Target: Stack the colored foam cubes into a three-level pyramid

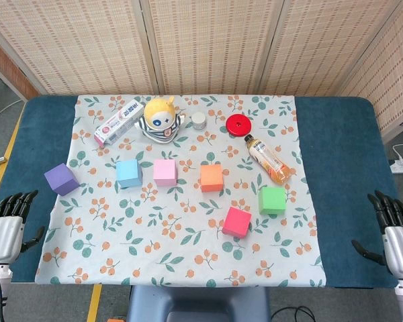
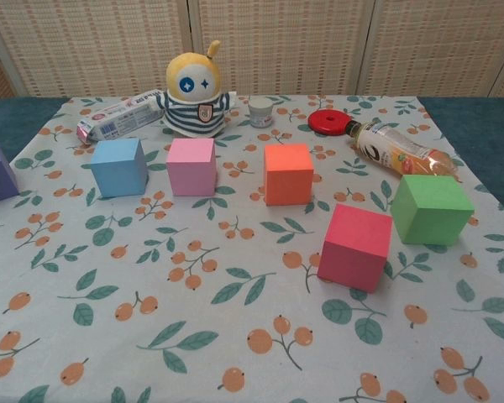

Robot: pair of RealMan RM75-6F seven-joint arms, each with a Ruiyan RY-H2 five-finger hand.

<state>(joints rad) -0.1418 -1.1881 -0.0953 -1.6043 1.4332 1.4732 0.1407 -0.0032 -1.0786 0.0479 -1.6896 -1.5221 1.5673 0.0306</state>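
Cubes of foam lie apart on the flowered cloth (image 1: 188,258), none stacked yet. From my head camera I go left to right: the purple cube (image 1: 61,179) sits at about 9 o'clock, at the cloth's left edge. Then the blue cube (image 1: 128,173), the pink cube (image 1: 165,172) and the orange cube (image 1: 211,178) make a row near the middle, with gaps between them. The red cube (image 1: 236,221) is toward 5 o'clock and the green cube (image 1: 272,200) is at 4 o'clock, near it but not touching.

From 10 to 2 o'clock I see a toothpaste box (image 1: 118,121), a yellow doll (image 1: 160,118), a small jar (image 1: 198,121), a red lid (image 1: 240,124) and a bottle (image 1: 268,159) lying on its side.

My left hand (image 1: 11,225) is at 8 o'clock, off the cloth, fingers spread, holding nothing. My right hand (image 1: 392,231) is at 4 o'clock, also off the cloth, fingers apart and empty.
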